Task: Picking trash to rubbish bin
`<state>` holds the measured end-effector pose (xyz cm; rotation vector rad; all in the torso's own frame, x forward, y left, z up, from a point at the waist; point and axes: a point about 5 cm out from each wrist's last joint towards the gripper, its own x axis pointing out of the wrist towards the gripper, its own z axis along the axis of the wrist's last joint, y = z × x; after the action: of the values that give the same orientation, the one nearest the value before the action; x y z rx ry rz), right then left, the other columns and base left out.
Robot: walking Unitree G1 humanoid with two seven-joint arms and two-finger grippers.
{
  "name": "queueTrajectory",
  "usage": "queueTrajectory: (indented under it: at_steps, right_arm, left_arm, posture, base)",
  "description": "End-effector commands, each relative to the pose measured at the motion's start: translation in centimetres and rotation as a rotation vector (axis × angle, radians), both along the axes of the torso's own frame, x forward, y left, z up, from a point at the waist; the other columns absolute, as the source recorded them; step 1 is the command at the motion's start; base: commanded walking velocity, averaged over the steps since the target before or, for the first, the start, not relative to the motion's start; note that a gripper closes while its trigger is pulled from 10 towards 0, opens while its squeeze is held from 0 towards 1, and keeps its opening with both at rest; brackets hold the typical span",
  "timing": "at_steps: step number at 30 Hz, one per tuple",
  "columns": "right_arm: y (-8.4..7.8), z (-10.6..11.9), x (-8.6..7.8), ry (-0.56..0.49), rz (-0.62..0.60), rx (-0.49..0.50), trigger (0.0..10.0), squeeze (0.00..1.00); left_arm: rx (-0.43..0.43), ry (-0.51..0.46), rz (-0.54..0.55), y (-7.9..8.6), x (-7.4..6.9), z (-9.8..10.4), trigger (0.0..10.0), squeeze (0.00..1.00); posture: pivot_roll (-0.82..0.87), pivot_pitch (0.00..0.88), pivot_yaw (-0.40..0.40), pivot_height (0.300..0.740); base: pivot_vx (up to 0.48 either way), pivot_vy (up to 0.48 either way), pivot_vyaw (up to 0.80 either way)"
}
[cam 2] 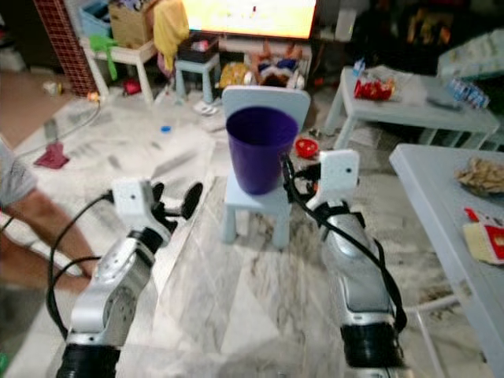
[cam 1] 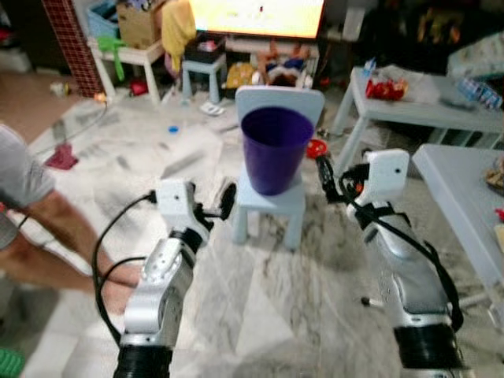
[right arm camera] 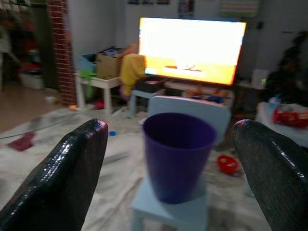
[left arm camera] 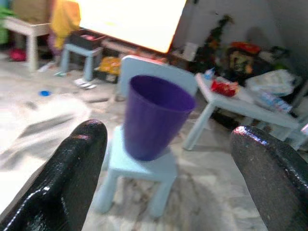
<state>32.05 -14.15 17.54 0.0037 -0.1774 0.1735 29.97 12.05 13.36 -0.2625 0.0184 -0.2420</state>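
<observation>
A purple rubbish bin [cam 1: 274, 150] stands upright on a small light-blue chair [cam 1: 272, 201] straight ahead. My left gripper [cam 1: 214, 206] is raised just left of the chair, open and holding nothing; its black fingers [left arm camera: 67, 173] frame the bin in the left wrist view. My right gripper [cam 1: 335, 179] hovers just right of the bin, open too and holding nothing, with its fingers [right arm camera: 62, 173] on either side of the bin [right arm camera: 178, 154] in the right wrist view. A red piece of trash [cam 1: 316, 147] lies on the floor beside the chair.
A person's arm and leg [cam 1: 47, 236] are at the left edge. White low tables stand on the right [cam 1: 441, 110], one bearing a red packet [cam 1: 384, 89]. A bright TV [cam 1: 256, 16], stools and boxes line the back. A blue cap [cam 1: 173, 128] lies on the marble floor.
</observation>
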Motion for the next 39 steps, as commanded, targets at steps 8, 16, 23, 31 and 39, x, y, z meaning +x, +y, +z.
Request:
queueTrajectory:
  at_steps: [8,16,23,31,39]
  right_arm:
    - [-0.61,-0.30,-0.09,0.018,-0.016,-0.002,10.0,0.00]
    - [-0.51,-0.29,0.09,0.017,-0.012,-0.001,10.0,0.00]
    - [-0.45,-0.33,0.14,0.018,-0.011,0.001,10.0,0.00]
    - [-0.37,-0.42,0.15,0.024,-0.012,-0.003,10.0,0.00]
    - [-0.41,-0.51,0.07,0.028,-0.014,-0.004,10.0,0.00]
  left_arm:
    - [0.001,0.002,-0.030,-0.76,-0.01,0.04,10.0,0.00]
    - [0.007,0.001,-0.031,-0.70,0.04,0.03,10.0,0.00]
    - [0.012,-0.006,-0.029,-0.59,0.05,0.07,10.0,0.00]
    - [0.008,-0.013,-0.014,-0.36,0.14,0.22,10.0,0.00]
    - [0.004,-0.009,-0.013,-0.35,0.12,0.10,10.0,0.00]
  posture:
    - [-0.03,0.032,-0.048,0.740]
    - [-0.02,0.026,-0.049,0.740]
    - [-0.02,0.023,-0.046,0.740]
    - [-0.03,0.029,-0.043,0.740]
    - [-0.03,0.033,-0.041,0.740]
  base:
    - [-0.337,0.000,0.00]
    - [-0.336,0.000,0.00]
    - [-0.182,0.000,0.00]
    - [0.000,0.000,-0.51]
    - [0.000,0.000,-0.80]
